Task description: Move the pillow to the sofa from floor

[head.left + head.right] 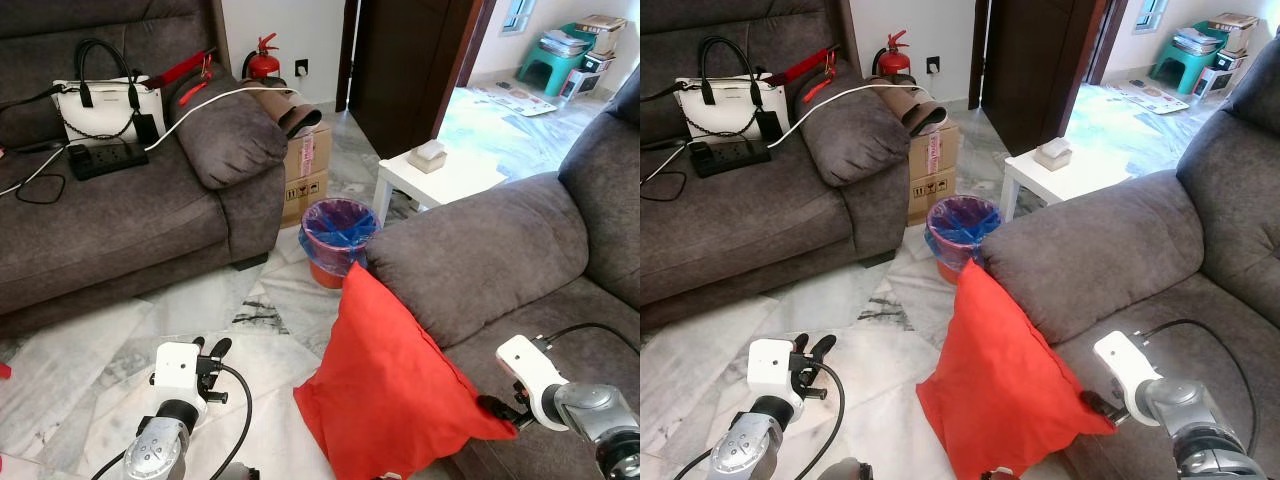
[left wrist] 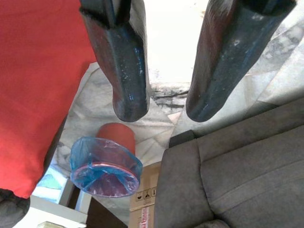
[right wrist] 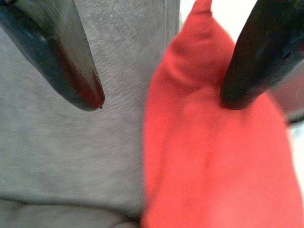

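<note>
Against the grey fabric sofa (image 1: 480, 270) | red square pillow (image 1: 385, 385) leans upright | right gripper (image 3: 159, 102) fingers spread wide at its corner | left gripper (image 2: 164, 111) fingers apart, holding nothing, above marble floor (image 1: 200, 310)

A matt red cloth pillow (image 1: 390, 385) leans against a grey, suede-like fabric sofa (image 1: 480, 255) on a glossy marble floor (image 1: 110, 360).

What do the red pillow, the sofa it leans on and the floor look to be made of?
Red pillow: matte woven cloth, likely cotton; soft creases, no sheen.
Sofa: grey napped fabric, probably microfibre or velvet-like; shaded brush marks.
Floor: polished marble-look tiles; grey veining, glossy reflections. Real stone or ceramic is unclear.
</note>
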